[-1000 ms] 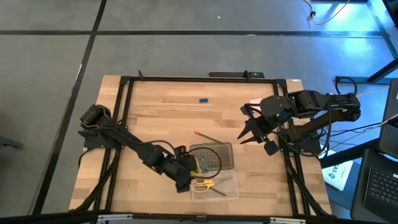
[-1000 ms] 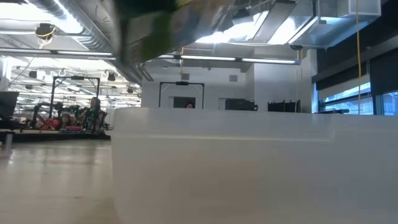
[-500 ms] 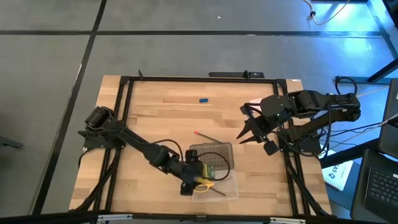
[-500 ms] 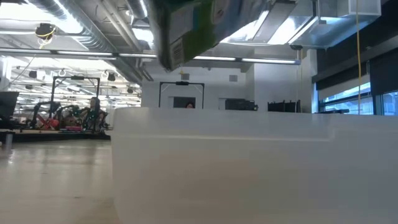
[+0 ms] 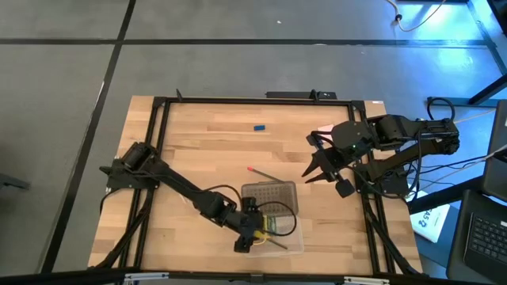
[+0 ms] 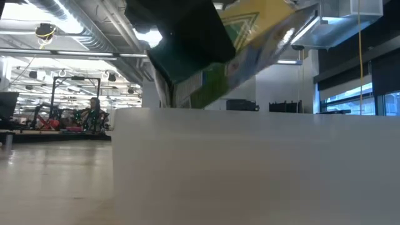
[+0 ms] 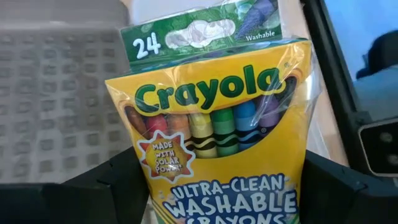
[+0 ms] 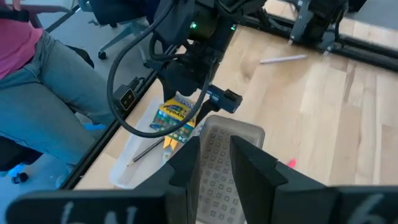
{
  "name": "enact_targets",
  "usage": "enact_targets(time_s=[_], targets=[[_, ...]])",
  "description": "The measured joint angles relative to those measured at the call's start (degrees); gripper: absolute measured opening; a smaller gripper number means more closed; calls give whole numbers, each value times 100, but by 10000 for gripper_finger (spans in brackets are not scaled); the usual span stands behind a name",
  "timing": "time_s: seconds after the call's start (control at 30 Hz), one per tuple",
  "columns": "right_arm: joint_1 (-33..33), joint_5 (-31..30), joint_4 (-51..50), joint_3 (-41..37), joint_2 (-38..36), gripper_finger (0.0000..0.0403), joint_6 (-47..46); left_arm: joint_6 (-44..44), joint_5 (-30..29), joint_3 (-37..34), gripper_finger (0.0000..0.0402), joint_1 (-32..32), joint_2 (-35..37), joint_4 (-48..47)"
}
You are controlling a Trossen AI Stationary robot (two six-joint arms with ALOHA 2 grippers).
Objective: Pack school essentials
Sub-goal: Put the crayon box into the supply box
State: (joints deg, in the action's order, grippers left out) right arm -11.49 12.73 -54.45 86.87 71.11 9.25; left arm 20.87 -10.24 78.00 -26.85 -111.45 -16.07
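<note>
- Yellow and green crayon box (image 5: 260, 227) sits in my left gripper (image 5: 252, 229) in the high view, pinched across its sides over the clear case (image 5: 273, 239); I'd lower it level beside the scissors (image 5: 268, 233) before letting go. One blue eraser (image 5: 258, 127), one red pencil (image 5: 261, 173); my right gripper (image 5: 321, 168) waits apart, nearly closed, empty
- Low view: one box (image 6: 247, 47), tilted above the case wall (image 6: 250, 162)
- Left wrist: one box (image 7: 217, 124)
- Right wrist: one grey dotted lid (image 8: 224, 152), one pale pencil (image 8: 283, 59)
</note>
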Motion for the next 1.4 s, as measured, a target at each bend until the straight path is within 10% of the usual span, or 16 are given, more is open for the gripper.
enact_targets(time_s=[1.4], targets=[[0, 42, -19, 0, 4, 90, -1, 215, 739, 0, 306, 162, -335, 239]])
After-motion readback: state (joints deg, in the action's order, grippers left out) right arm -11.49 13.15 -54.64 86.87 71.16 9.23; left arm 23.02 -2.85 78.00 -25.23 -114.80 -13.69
